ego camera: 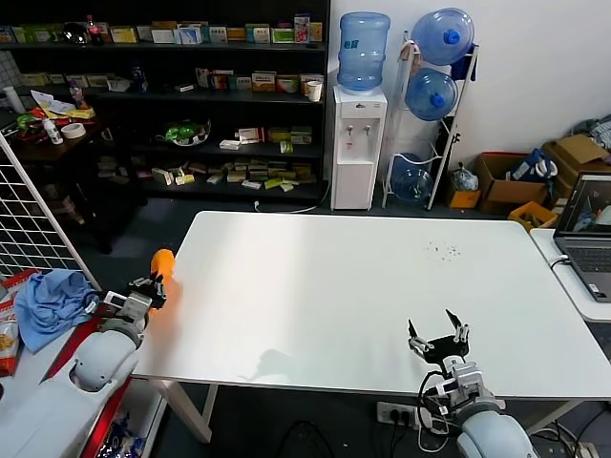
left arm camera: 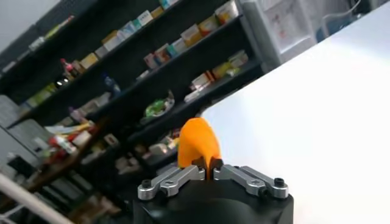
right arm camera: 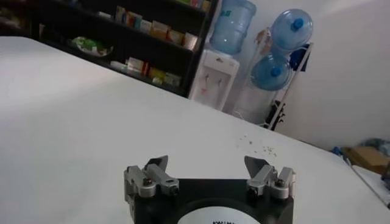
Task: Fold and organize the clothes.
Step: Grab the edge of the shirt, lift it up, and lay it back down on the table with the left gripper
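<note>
My left gripper [ego camera: 153, 285] is at the table's left edge, shut on a bunched piece of the bright orange T-shirt [ego camera: 162, 264]. Only a small orange tip shows above the jaws; the rest hangs below the edge, hidden. In the left wrist view the orange fabric [left arm camera: 197, 142] sticks up from between the closed fingertips of my left gripper [left arm camera: 207, 164]. My right gripper [ego camera: 438, 336] is open and empty over the table's front right part; in the right wrist view the right gripper [right arm camera: 207, 164] has its fingers spread wide above bare tabletop.
The white table [ego camera: 363, 286] fills the middle. A light blue cloth [ego camera: 52, 301] lies on a side surface at left beside a wire rack [ego camera: 29, 219]. A laptop [ego camera: 587, 229] sits at right. Shelves [ego camera: 191, 95] and a water dispenser [ego camera: 358, 143] stand behind.
</note>
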You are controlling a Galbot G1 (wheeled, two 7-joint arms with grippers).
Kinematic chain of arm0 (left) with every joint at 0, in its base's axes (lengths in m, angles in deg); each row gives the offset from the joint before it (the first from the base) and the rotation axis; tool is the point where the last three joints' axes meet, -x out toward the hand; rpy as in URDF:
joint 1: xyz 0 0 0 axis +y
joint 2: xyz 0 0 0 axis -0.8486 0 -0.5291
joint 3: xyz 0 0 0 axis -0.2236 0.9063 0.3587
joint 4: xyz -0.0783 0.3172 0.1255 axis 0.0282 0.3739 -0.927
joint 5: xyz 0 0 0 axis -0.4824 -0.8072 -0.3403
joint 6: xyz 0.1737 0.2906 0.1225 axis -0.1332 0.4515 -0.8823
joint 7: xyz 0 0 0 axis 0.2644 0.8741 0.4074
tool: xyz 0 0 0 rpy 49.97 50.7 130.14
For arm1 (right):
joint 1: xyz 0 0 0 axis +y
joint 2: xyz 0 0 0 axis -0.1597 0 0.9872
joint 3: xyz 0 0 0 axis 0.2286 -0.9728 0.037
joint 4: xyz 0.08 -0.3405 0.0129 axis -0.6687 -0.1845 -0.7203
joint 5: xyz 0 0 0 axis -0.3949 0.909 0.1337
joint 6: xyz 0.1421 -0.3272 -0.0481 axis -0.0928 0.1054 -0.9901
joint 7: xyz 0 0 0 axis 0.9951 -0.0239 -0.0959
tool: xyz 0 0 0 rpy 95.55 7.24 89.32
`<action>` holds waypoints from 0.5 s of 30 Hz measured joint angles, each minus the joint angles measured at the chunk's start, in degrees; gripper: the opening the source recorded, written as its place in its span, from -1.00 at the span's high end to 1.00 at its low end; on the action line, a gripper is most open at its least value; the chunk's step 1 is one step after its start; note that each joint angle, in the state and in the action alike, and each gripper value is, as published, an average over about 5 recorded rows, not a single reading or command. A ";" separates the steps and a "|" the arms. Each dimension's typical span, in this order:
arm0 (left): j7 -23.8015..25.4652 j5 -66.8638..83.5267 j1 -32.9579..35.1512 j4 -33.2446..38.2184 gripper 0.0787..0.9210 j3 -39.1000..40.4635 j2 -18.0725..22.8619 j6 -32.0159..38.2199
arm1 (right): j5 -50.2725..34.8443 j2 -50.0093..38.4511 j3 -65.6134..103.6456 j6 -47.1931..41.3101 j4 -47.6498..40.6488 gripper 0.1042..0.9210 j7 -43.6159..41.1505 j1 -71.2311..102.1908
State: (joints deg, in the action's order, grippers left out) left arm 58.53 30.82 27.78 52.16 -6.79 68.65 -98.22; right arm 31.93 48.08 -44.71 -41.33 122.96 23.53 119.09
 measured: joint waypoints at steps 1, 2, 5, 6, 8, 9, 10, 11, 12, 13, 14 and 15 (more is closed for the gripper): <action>-0.42 0.69 0.18 0.75 0.89 0.26 0.79 -0.32 | 0.20 0.00 0.00 0.05 -0.09 -0.76 -0.07 -0.01; -0.84 1.36 0.35 1.45 0.89 0.51 1.60 -0.60 | 0.37 -0.02 0.00 0.07 -0.18 -0.76 -0.12 -0.04; -2.12 3.03 0.79 3.25 0.89 1.35 4.11 -1.21 | 0.69 -0.08 0.09 0.07 -0.52 -0.76 -0.19 -0.21; -2.55 3.49 0.87 3.74 0.89 1.65 4.99 -1.36 | 0.81 -0.10 0.16 0.08 -0.66 -0.76 -0.19 -0.27; -3.45 4.22 0.96 4.54 0.89 2.36 6.91 -1.62 | 1.10 -0.14 0.30 0.15 -0.92 -0.76 -0.22 -0.34; -3.87 4.49 0.96 4.80 0.89 2.73 7.90 -1.72 | 1.29 -0.17 0.37 0.23 -1.01 -0.76 -0.25 -0.32; -4.31 4.69 0.92 4.97 0.89 3.13 8.95 -1.80 | 1.47 -0.22 0.46 0.32 -1.10 -0.76 -0.30 -0.26; -4.74 4.85 0.87 5.09 0.89 3.55 10.05 -1.85 | 1.66 -0.27 0.54 0.42 -1.16 -0.76 -0.35 -0.17; -5.12 4.97 0.81 5.16 0.89 3.97 11.16 -1.88 | 1.82 -0.33 0.63 0.53 -1.20 -0.76 -0.41 -0.07; -5.50 5.04 0.72 5.15 0.89 4.42 12.32 -1.88 | 1.95 -0.41 0.73 0.64 -1.23 -0.76 -0.48 0.04; -5.88 5.09 0.60 5.07 0.89 4.87 13.54 -1.86 | 2.04 -0.50 0.84 0.75 -1.25 -0.76 -0.55 0.17; -6.22 5.12 0.49 4.92 0.89 5.32 14.76 -1.82 | 2.09 -0.60 0.96 0.85 -1.26 -0.76 -0.61 0.31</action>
State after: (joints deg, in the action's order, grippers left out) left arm 52.31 35.94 28.27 57.08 -1.47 83.42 -100.05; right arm 34.02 47.48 -43.75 -40.49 121.70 22.92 119.40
